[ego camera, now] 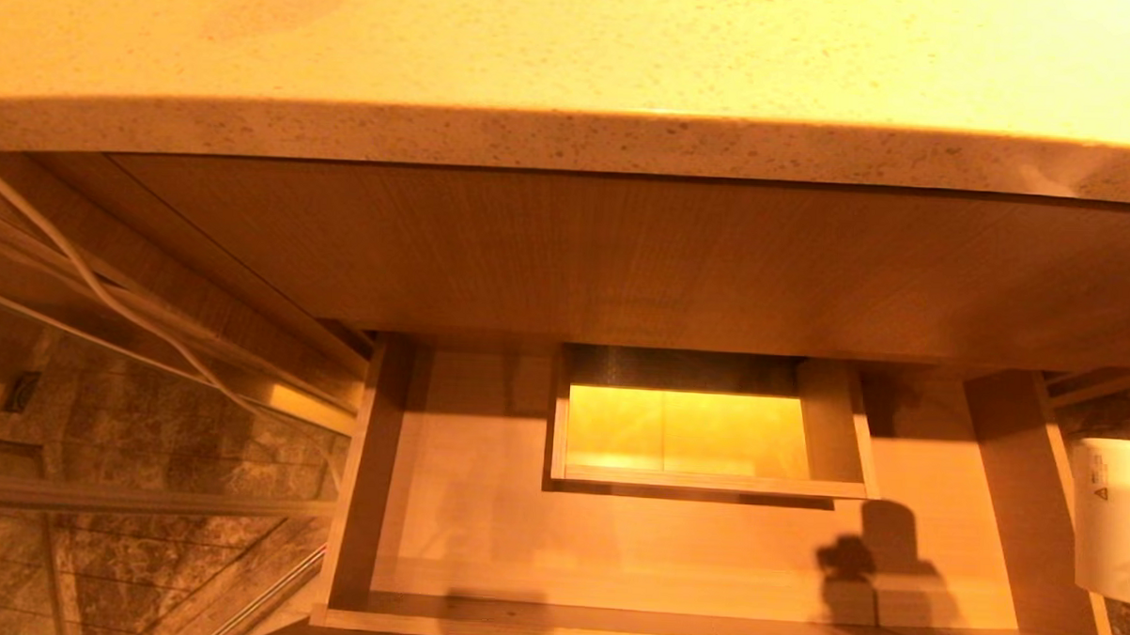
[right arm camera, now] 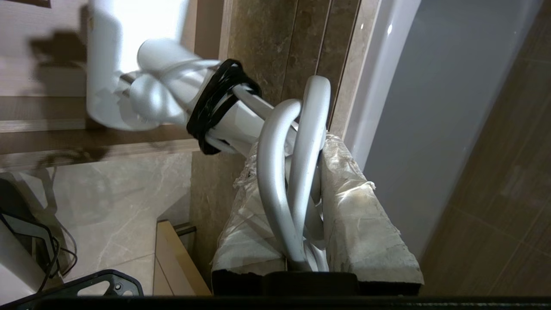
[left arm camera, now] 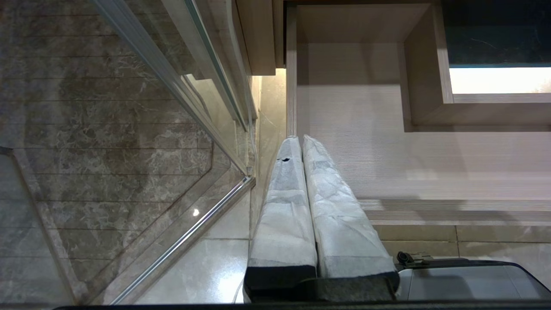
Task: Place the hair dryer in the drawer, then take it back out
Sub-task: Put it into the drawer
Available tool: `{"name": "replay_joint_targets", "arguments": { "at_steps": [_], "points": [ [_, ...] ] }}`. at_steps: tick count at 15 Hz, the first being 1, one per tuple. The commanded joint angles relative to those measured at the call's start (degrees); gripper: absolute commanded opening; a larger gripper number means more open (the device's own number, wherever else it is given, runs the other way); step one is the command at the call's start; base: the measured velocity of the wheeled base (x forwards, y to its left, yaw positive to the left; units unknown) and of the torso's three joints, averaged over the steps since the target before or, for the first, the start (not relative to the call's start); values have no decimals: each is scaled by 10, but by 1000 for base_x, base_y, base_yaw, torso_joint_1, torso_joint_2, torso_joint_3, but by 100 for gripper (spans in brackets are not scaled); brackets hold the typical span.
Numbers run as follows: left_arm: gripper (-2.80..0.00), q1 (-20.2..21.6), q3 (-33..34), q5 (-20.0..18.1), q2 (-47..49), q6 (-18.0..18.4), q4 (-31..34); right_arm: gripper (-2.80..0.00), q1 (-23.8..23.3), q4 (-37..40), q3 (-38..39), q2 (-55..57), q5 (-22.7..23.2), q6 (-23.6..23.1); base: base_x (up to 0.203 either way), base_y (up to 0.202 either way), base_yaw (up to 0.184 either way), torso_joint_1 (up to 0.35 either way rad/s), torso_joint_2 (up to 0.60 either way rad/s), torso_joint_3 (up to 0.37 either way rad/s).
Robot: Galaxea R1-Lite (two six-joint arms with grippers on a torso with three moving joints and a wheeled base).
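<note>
Right pincer (right arm camera: 301,181) is clamped on the cord loops of the dryer (right arm camera: 129,77), held just beside the open drawer (ego camera: 352,498). Risk: cord grip lets the dryer swing, striking the drawer wall.

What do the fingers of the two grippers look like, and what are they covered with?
Both the left gripper and the right gripper have two long flat fingers wrapped in wrinkled whitish protective film, rising from a black base.
</note>
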Motion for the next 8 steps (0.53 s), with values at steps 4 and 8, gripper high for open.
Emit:
{"name": "replay_joint_targets", "arguments": {
  "at_steps": [4, 8],
  "points": [
    [-280, 0, 1, 0, 0, 0, 0, -280, -1, -25, -17, 78, -2, 10, 0, 0, 0, 0, 0, 0],
    [-280, 0, 1, 0, 0, 0, 0, -280, -2, -17, -12, 113, -16, 12, 0, 0, 0, 0, 0, 0]
  ]
}}
